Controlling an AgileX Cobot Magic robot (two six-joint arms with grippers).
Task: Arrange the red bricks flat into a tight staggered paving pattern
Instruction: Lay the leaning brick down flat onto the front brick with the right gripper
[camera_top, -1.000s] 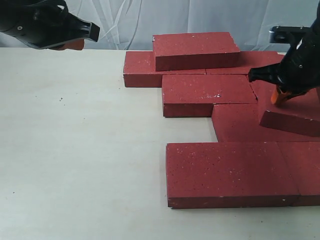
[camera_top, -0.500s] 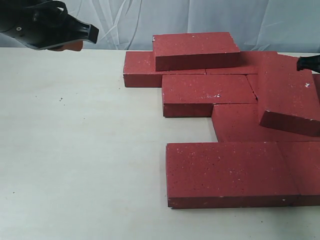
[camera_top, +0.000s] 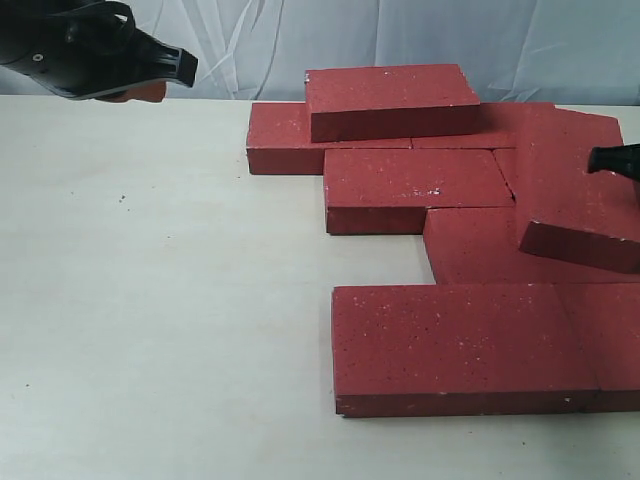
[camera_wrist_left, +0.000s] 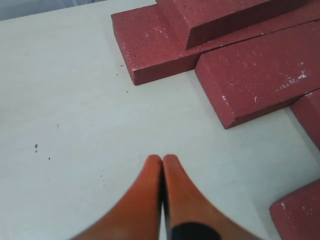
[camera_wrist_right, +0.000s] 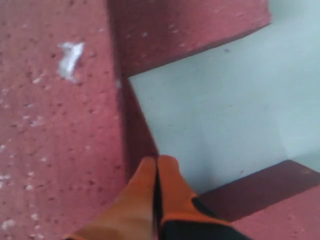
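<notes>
Plainly, the move ahead turns on the tilted brick (camera_top: 575, 185) and the right tool (camera_wrist_right: 156, 160). Reading the exterior view as a clock face with 12 at the far edge, the red bricks (camera_top: 415, 185) fill the right side from about 11 to nearly 6. Most of them lie flat on the worktop (camera_top: 170, 300) with their long sides running 9 to 3.

The tilted brick is the odd one. It sits at 3, propped on its neighbours, and its long axis runs nearer 12 to 6, crosswise to the courses under it. Only a black tip of the right arm (camera_top: 615, 160) enters the exterior view, at the 3 o'clock edge over that brick's far half. The brick therefore lies directly under the arm and towards 9 from it.

The right wrist view shows the right tool with its orange fingers pressed together and nothing between them. It hangs close above a brick edge, where a patch of bare worktop shows between blocks. I cannot tell whether it touches the brick.

The left tool (camera_wrist_left: 162, 161) is likewise closed and empty, over bare worktop. Its arm (camera_top: 90, 45) is up at 10, well apart from the tilted brick. It is nearer the stacked brick (camera_top: 390, 100), which rests on the back course at 12.

In my judgement the right arm is the one placed to act on the tilted brick. The brick needs turning a quarter so its length follows 9 to 3, then seating flat and tight against its neighbours.
</notes>
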